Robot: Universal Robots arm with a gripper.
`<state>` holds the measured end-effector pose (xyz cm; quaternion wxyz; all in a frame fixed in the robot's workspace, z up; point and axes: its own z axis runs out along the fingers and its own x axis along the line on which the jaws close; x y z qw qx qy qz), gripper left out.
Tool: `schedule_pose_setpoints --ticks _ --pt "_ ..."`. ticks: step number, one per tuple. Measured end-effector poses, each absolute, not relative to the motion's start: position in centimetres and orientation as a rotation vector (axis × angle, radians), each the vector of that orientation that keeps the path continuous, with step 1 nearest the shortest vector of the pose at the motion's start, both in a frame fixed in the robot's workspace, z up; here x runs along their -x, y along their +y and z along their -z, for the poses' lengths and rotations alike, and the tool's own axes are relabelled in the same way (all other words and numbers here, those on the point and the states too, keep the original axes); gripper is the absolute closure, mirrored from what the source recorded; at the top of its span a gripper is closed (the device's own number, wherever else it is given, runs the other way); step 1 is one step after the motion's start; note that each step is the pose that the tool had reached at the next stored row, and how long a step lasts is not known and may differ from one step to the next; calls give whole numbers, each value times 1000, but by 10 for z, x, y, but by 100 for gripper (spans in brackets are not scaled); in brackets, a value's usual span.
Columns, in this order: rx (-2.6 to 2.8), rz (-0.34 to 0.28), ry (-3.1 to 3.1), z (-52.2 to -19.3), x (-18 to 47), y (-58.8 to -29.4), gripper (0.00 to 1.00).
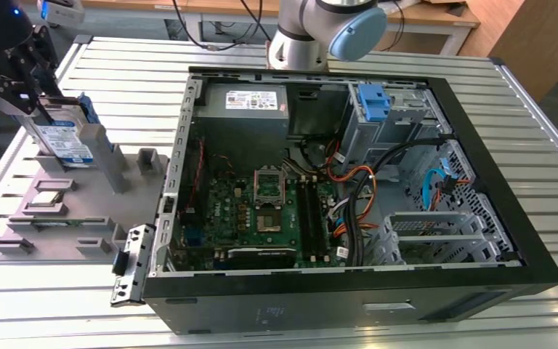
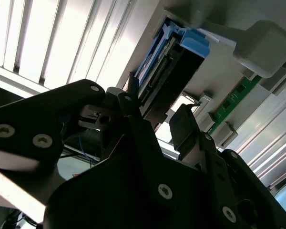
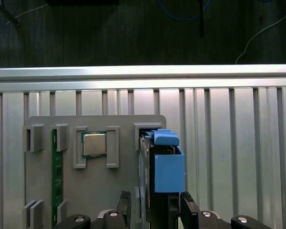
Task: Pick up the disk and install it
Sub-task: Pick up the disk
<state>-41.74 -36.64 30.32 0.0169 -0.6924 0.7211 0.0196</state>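
ROBOT CLAW POISED OVER HARD DRIVE: The arm's claw [image 3: 156,195] hangs over the disk [image 3: 167,174]. Its two black fingers [image 3: 125,206] are spread, one on each side of the drive. The disk stands on edge between them in a slot of a grey holder tray [image 3: 127,176], not yet lifted.

In the first wrist view a sliver of space shows between one finger and the drive's flat side. The other finger sits close against the caddy, and whether it touches cannot be told.

The disk is a flat silver rectangle framed in a blue plastic caddy, with a thick blue tab jutting from one end. In the exterior view its broad face carries a white-and-blue label [image 1: 66,142]. The print on the label is too small to read.

Just beside the claw, in the same tray, a square silver processor chip [image 3: 94,144] lies in a pocket. A green memory stick [image 3: 57,176] rests in a groove a little farther off.

Well apart from the claw, toward the exterior view's right, an open black computer case [image 1: 511,240] lies on a slatted metal table [image 1: 551,145]. Inside it are a green motherboard [image 1: 259,211] and a grey power supply [image 1: 245,131] with a white sticker whose writing cannot be made out. A lone blue bracket [image 1: 371,98] sits in the case's drive bay, on the side of the case away from the claw.
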Motion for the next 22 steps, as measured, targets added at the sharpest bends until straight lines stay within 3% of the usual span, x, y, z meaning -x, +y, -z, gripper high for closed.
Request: schedule_pose_setpoints --ticks 22 --pt "2152 -61 2241 -302 417 -366 47"
